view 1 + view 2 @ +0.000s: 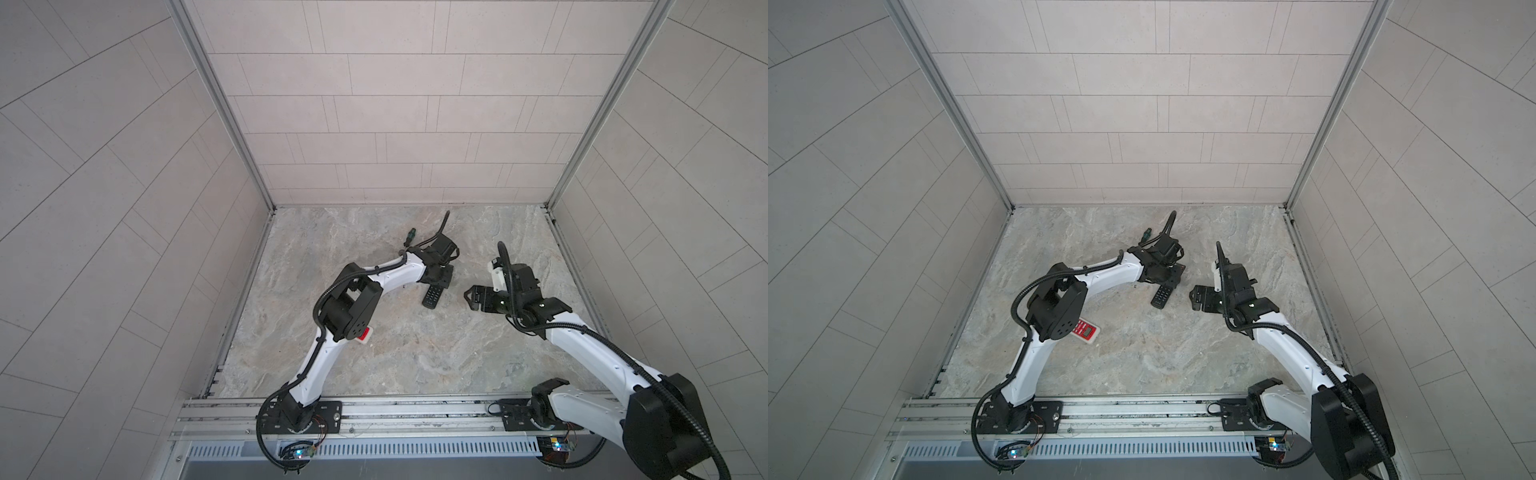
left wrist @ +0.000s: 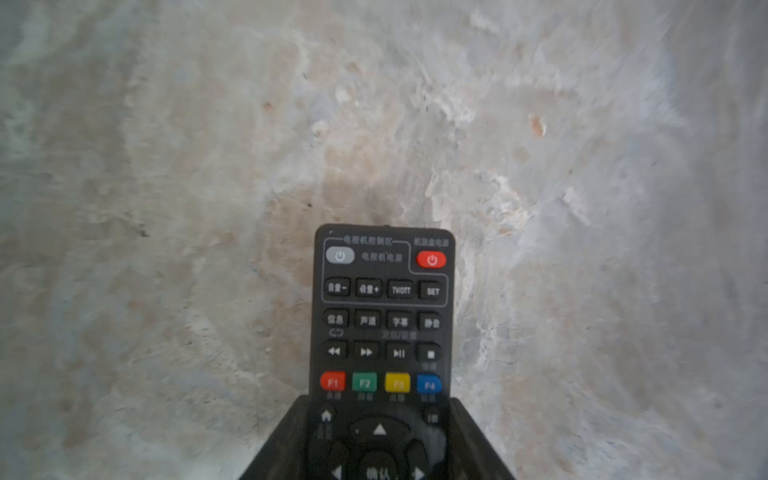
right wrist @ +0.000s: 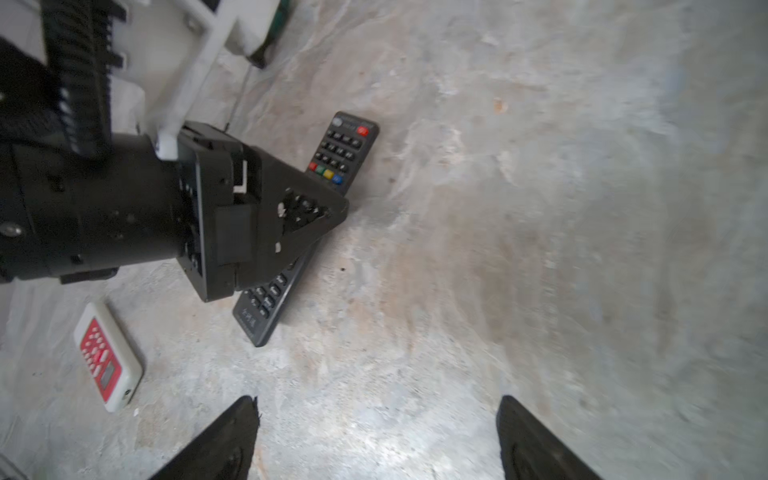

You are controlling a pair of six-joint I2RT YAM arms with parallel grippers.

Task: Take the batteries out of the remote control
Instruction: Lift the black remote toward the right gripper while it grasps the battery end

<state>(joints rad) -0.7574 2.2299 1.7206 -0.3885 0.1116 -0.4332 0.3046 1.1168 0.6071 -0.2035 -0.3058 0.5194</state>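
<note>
Right now, gripping the remote (image 2: 380,311) with the left gripper (image 2: 378,415): fingers (image 2: 291,444) pressed against both long edges about mid-length, buttons facing up, body seemingly flat on the table (image 1: 374,353). Holding the right gripper (image 3: 378,415) wide and empty above bare table, near the remote. No sign of batteries in any view; presumably inside the remote, behind a cover on the underside, which faces down and is hidden.

Judged as the securing step, ahead of lifting or turning the remote to expose its back. Nothing unloaded yet.

Possible trouble from here:

Slipping. Smooth, narrow plastic edges, clamped at one spot only; could pivot or drop on a quick turn.

Pinning the cover shut by squeezing right over it. Cannot tell where the cover sits.

Clashing of the two grippers, near each other as it is, when reaching in with the right.

Losing batteries once freed: small and round, likely to roll across the table toward the white remote (image 3: 108,357), the screwdriver (image 1: 410,232), or under the left arm.

Scraping the remote's far end on the table if tilted before being raised clear.
</note>
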